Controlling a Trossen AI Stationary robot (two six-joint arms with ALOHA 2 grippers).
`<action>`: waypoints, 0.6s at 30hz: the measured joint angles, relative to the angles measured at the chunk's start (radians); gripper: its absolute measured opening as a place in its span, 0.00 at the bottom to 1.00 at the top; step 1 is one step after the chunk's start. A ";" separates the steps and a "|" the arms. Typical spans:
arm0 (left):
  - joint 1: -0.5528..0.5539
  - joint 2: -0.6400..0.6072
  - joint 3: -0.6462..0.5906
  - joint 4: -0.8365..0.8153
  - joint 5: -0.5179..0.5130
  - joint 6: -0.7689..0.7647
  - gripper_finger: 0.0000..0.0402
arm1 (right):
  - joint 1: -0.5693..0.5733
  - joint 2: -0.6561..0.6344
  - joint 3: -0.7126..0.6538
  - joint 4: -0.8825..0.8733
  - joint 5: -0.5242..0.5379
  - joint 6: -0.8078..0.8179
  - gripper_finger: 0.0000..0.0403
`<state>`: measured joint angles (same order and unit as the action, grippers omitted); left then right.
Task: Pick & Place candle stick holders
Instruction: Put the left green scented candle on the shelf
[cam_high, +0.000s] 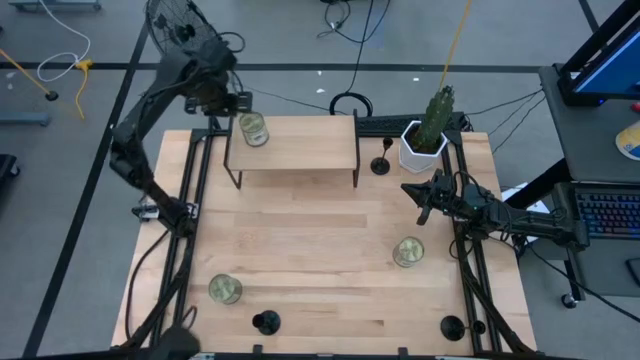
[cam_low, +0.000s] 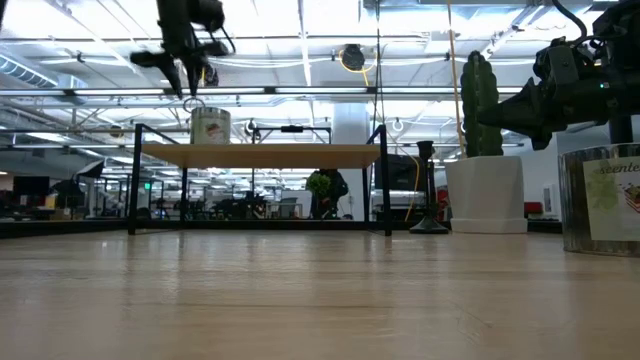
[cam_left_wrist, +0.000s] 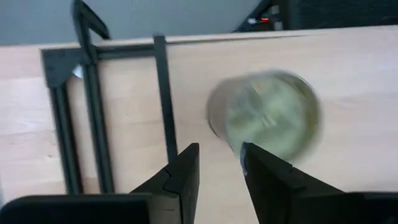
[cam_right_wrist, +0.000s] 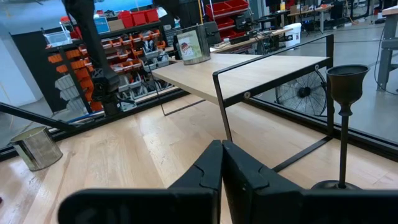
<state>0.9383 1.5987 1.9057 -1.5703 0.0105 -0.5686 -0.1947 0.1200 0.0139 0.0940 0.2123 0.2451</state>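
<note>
The left gripper (cam_high: 243, 103) hangs above a jar (cam_high: 252, 130) on the small shelf (cam_high: 300, 150) at upper centre, its fingers (cam_left_wrist: 180, 177) slightly spread and holding nothing. The right gripper (cam_high: 413, 191), at right of centre, has its fingers pressed together, empty. The light wooden bench (cam_high: 320, 260) carries three candle stick holders: one (cam_high: 381, 164) beside the white cactus pot (cam_high: 420, 148), two (cam_high: 265, 322) (cam_high: 452, 327) along the lower edge. In the low view, the room behind is a hall with ceiling lights; a jar (cam_low: 602, 200) is cut off at the right.

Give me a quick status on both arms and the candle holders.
Left gripper above the jar on the shelf, fingers parted, empty. Right gripper shut, empty, facing one candlestick. Other two candlesticks at the table's near edge, untouched.
</note>
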 joint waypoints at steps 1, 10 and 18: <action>-0.006 -0.022 0.000 0.000 0.023 0.002 0.31 | 0.000 0.000 0.000 0.000 0.000 0.000 0.01; -0.193 -0.209 0.000 -0.001 0.283 0.138 0.30 | 0.000 0.000 0.000 0.000 0.000 0.000 0.01; -0.487 -0.281 0.000 -0.001 0.196 0.096 0.24 | 0.000 0.000 0.000 0.000 0.000 -0.004 0.01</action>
<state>0.4511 1.3175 1.9057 -1.5715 0.2062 -0.4730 -0.1950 0.1204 0.0143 0.0940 0.2123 0.2411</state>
